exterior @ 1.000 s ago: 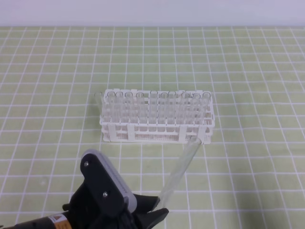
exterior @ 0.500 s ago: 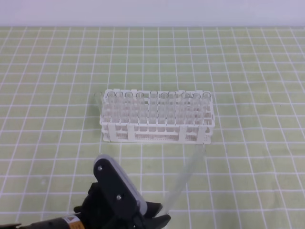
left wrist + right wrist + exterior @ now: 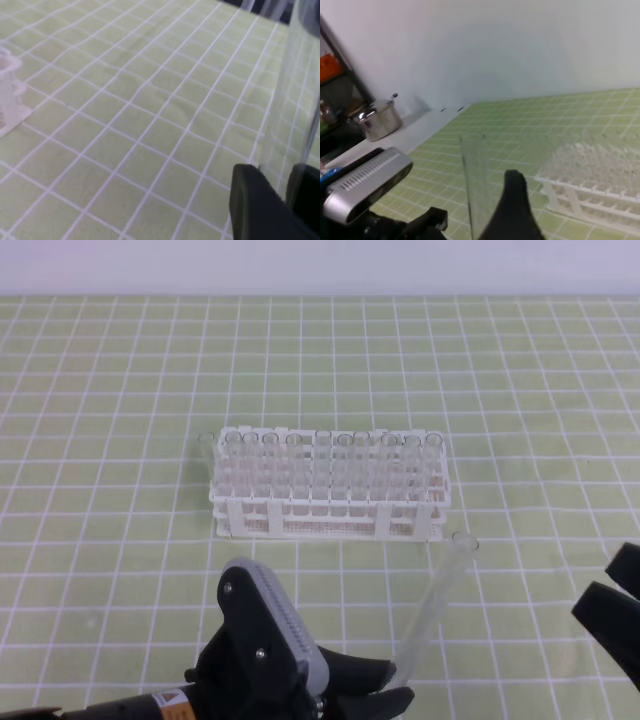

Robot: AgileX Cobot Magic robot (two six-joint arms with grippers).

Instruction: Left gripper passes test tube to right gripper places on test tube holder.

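Test tube (image 3: 432, 610) sits clamped at its base in our left gripper (image 3: 395, 698), leaning near the desk's front edge. Our right gripper (image 3: 612, 612) has just entered, jaws spread, empty: handover comes next.

no words, numbers or brand marks can be read anywhere in these views. the only sign-like thing is a small orange label (image 3: 176, 701) on the arm behind the left gripper (image 3: 385, 698); it bears a dark triangular mark, but the print is too small and blurred to make out. the test tube holder (image 3: 330, 508) shows no legible marking.
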